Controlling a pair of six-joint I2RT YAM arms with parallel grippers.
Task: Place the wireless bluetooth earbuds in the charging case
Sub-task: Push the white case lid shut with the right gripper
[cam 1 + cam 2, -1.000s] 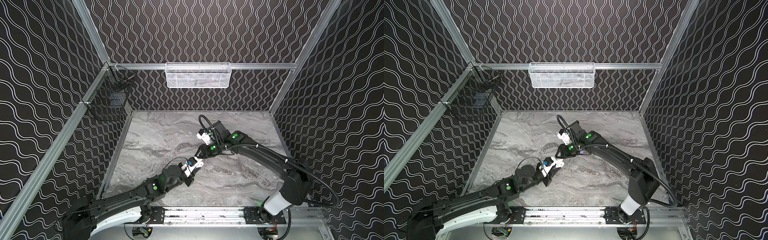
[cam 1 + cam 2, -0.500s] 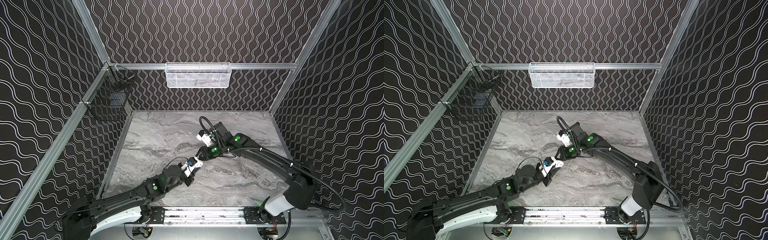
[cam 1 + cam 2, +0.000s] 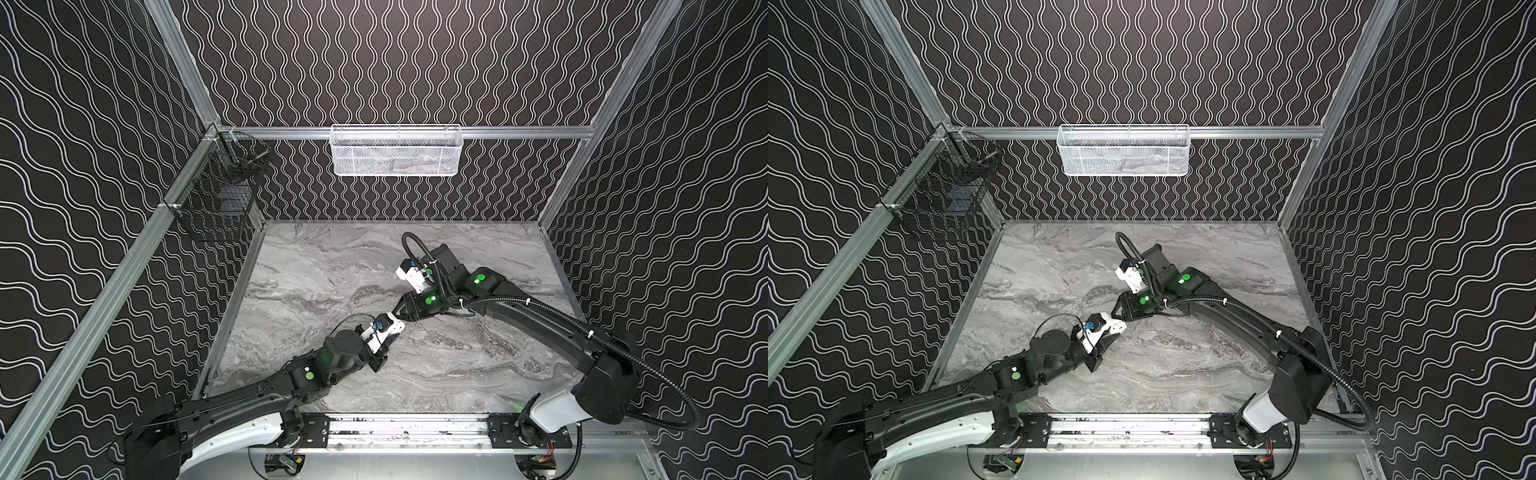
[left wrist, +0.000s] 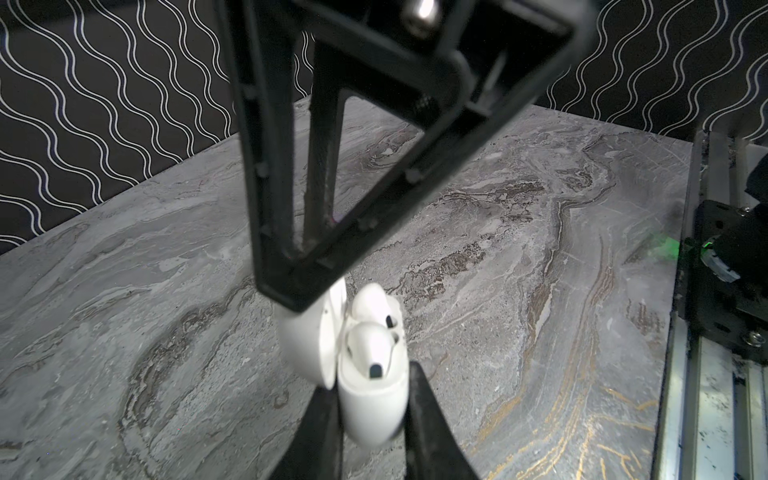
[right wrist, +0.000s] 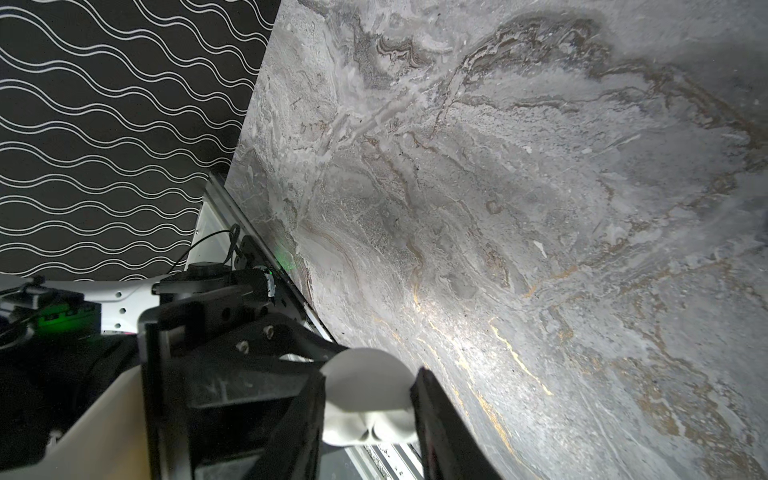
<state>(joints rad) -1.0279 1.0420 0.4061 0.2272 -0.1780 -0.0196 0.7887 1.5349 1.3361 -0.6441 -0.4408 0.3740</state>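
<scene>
Near the table (image 3: 478, 374) centre, the left gripper (image 4: 372, 415), reaching from 8 o'clock, pinches the white charging case (image 4: 370, 399), two white earbuds (image 4: 370, 345) seated inside. The right gripper (image 5: 370, 399), from 2 o'clock, clamps the open lid (image 5: 365, 378); a skewed pull could spill them

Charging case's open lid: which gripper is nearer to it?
Right. The right gripper is closed on the lid itself; the left gripper clamps the case body that the lid hinges from.
</scene>
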